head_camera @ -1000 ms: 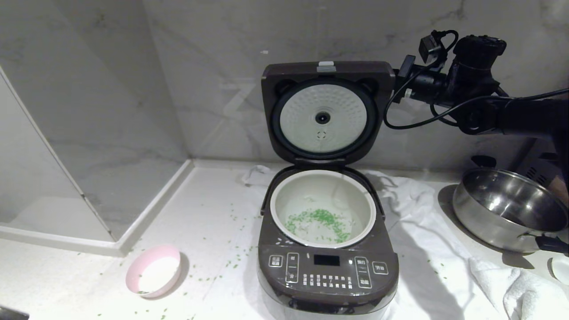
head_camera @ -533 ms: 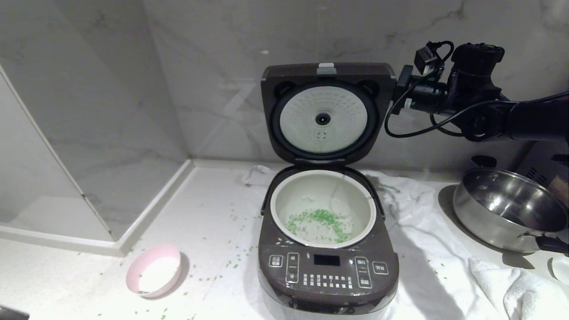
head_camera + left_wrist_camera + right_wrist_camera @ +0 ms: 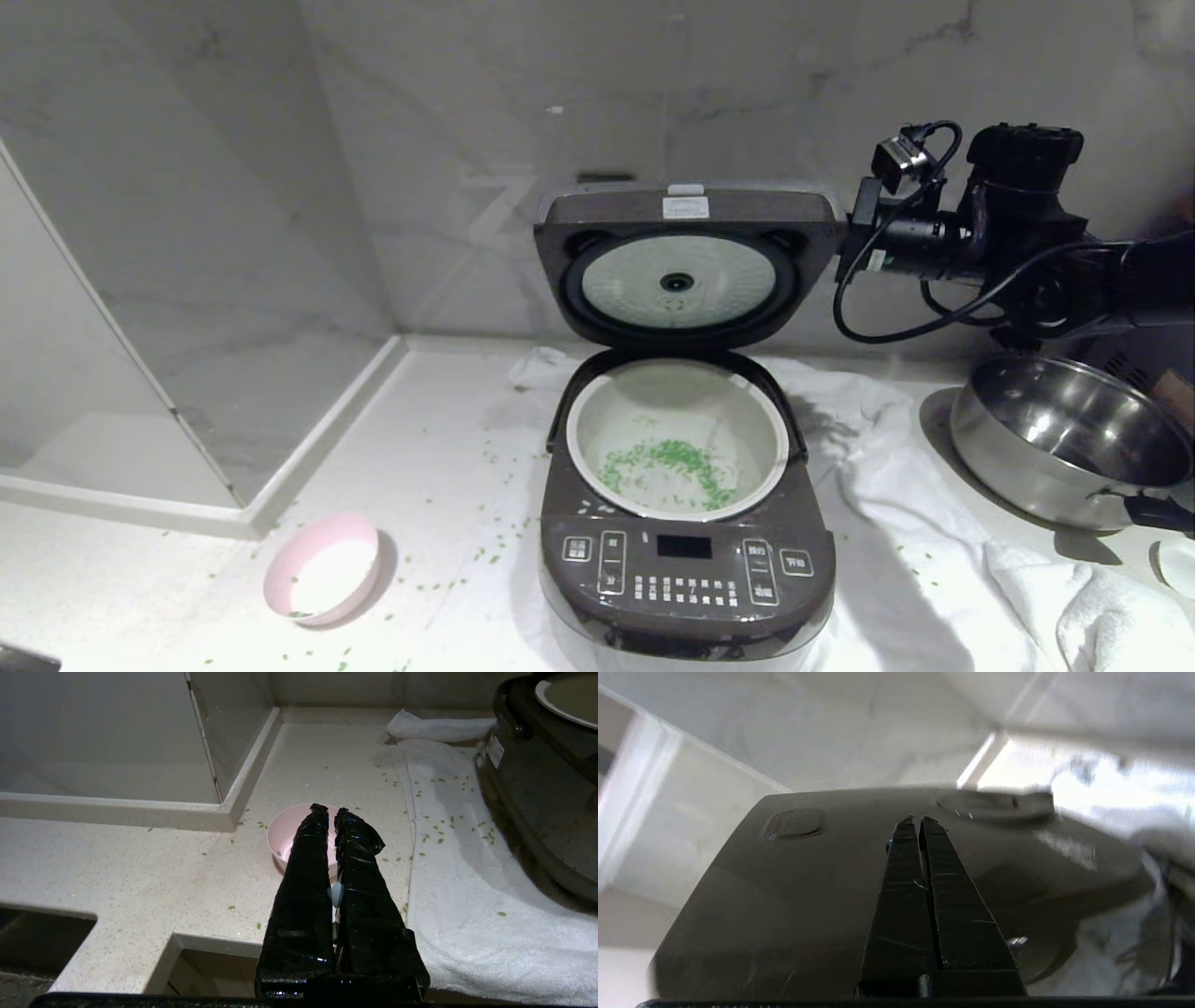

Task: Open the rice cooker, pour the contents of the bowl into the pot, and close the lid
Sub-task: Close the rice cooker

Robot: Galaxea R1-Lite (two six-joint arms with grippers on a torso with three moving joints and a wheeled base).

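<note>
Green bits (image 3: 674,463) lie in the pot (image 3: 586,446); pink bowl (image 3: 322,567) empty, left of cooker (image 3: 686,569). Closing step: right gripper (image 3: 916,820), jaws shut, behind half-tilted lid (image 3: 686,266). Next: press down until latched.

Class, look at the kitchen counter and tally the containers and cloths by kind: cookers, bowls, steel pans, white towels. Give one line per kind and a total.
Rice cooker: 1
Pink bowl: 1
Steel pan: 1
White towel: 1, as far as the folds show
Total: 4
</note>
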